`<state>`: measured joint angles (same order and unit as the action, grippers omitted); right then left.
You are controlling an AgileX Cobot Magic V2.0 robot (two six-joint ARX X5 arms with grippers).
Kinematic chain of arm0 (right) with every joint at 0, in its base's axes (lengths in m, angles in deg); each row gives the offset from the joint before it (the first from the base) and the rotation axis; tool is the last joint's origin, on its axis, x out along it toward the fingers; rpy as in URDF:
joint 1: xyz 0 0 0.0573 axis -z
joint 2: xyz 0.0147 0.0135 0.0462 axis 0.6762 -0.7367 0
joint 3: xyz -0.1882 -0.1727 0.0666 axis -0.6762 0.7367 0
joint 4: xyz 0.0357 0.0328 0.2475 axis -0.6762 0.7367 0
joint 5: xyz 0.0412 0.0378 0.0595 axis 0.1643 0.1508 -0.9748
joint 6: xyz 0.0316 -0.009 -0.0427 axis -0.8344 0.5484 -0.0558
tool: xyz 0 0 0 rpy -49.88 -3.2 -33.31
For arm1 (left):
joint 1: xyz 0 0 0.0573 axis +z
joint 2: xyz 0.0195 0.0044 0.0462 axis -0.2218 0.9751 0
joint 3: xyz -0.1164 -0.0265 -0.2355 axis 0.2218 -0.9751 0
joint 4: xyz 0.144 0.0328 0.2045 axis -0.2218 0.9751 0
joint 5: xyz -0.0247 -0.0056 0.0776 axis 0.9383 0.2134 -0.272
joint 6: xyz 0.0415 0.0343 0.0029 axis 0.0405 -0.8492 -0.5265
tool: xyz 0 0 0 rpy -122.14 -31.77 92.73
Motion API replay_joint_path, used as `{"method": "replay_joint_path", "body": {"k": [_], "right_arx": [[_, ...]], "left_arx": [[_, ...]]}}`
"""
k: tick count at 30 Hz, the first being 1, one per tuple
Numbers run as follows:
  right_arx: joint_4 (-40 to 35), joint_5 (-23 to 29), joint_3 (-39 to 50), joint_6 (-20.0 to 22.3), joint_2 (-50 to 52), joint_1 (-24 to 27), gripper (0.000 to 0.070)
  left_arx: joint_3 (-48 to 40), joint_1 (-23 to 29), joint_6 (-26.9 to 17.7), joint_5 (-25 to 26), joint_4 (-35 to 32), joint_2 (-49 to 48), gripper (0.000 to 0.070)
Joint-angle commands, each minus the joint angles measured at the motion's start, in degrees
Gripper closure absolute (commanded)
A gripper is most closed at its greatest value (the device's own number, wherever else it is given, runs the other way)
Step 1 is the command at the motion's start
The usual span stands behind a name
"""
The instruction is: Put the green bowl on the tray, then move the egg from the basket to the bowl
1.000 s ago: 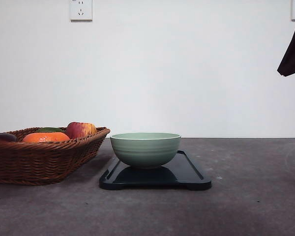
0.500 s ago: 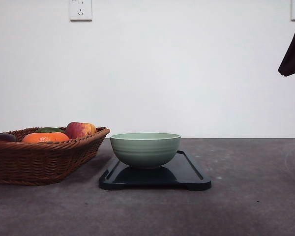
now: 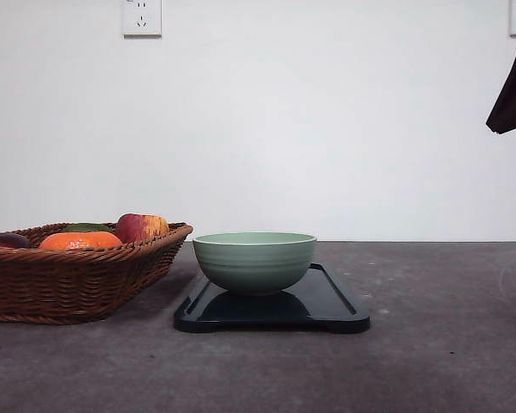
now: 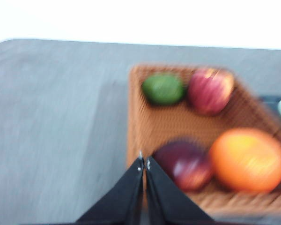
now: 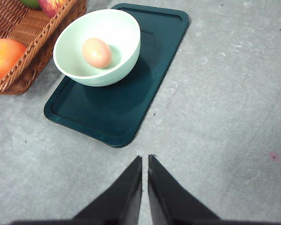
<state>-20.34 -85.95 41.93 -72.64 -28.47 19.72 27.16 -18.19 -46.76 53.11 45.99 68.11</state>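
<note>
Sitting at the middle of the front view, the green bowl (image 3: 254,261) rests on the far-left part of the black tray (image 3: 327,303), which lies on the grey table (image 3: 447,344). In the right wrist view the egg (image 5: 96,52) lies inside the bowl, at the upper left of that frame. The basket (image 3: 69,280) stands at the lower left of the front view, just beside the tray, holding an orange (image 3: 80,240), a red apple (image 3: 141,227) and a green fruit (image 4: 163,88); a dark purple fruit (image 4: 185,164) lies beside the orange in the blurred left wrist view. The left gripper (image 4: 144,164) hangs over the basket's edge, fingertips pressed together and empty. The right gripper (image 5: 144,161), at the lower centre of its frame, is above bare table near the tray, jaws closed on nothing.
</note>
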Motion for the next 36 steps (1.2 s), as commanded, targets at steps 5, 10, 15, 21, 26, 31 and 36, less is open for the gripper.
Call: {"method": "replay_joint_path", "body": {"k": [5,10,15,21,26,31,36], "right_arx": [[-0.59,-0.02,-0.39,0.46,-0.13,-0.28,0.0687],[-0.63,-0.03,-0.39,0.46,-0.13,-0.28,0.0687],[-0.61,-0.02,-0.39,0.46,-0.13,-0.28,0.0687],[-0.62,-0.02,-0.39,0.46,-0.13,-0.28,0.0687],[-0.62,-0.02,-0.39,0.46,-0.13,-0.28,0.0687],[-0.61,-0.02,-0.39,0.54,-0.12,-0.28,0.0687],[-1.88,6.84,0.64,6.81,2.47,1.42,0.0687]], "left_arx": [[-3.72,2.26,-0.94,-0.15,-1.52,-4.55,0.0700],[-3.72,2.50,-3.35,-0.42,-4.73,-4.83,0.0700],[-3.70,2.48,-3.32,-0.41,-4.45,-4.82,0.0700],[-3.70,2.48,-3.32,-0.39,-4.46,-4.81,0.0700],[-3.70,2.48,-3.32,-0.39,-4.46,-4.81,0.0700],[-3.70,2.48,-3.32,-0.39,-4.46,-4.81,0.0700],[-3.70,2.48,-3.32,-0.39,-4.46,-4.81,0.0700]]}}
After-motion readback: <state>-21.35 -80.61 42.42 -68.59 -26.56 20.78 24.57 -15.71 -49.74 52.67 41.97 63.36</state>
